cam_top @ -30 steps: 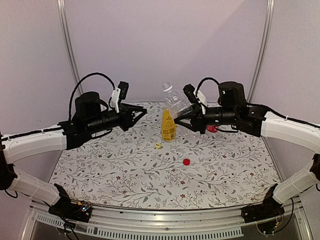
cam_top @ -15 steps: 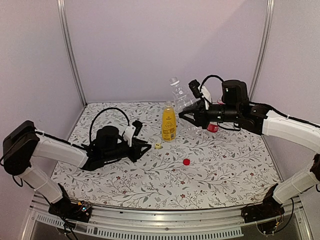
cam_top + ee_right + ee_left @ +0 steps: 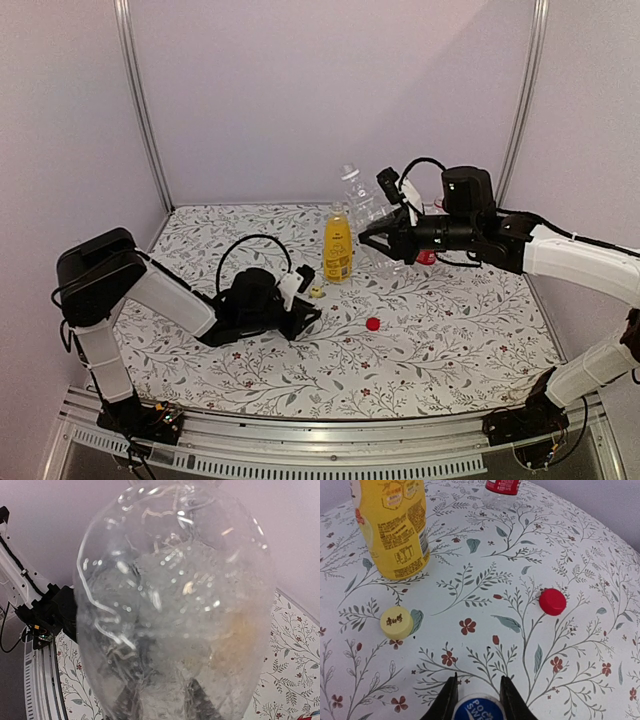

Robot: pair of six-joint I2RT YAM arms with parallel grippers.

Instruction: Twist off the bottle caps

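Left arm is folded down low over the worktop, near the middle; left fingers are pinching the blue cap between the tips, white lettering facing up; only the cap's upper edge shows in the left wrist view, so I can't tell whether it touches the worktop.

Yellow cap lies flat on the worktop ahead and left of the left fingers, just in front of the yellow bottle, near it but not touching; red cap lies flat and loose to the right of the left fingers, well apart from the yellow cap.

Yellow bottle stands upright mid-worktop; red-label bottle stands behind it to the right, mostly hidden by the right arm in the top view; in the left wrist view I only get its lower body and the label's edge.

Right arm reaches in from the right, raised; right fingers are clamped on the clear bottle, which is off the worktop and tilted, neck up and toward the back left; its body sits just beside the top of the yellow bottle, and I can't tell the gap from this angle.

Right wrist view is filled by the clear bottle's body; the fingers show only dimly through the plastic at the bottom, one on each side.
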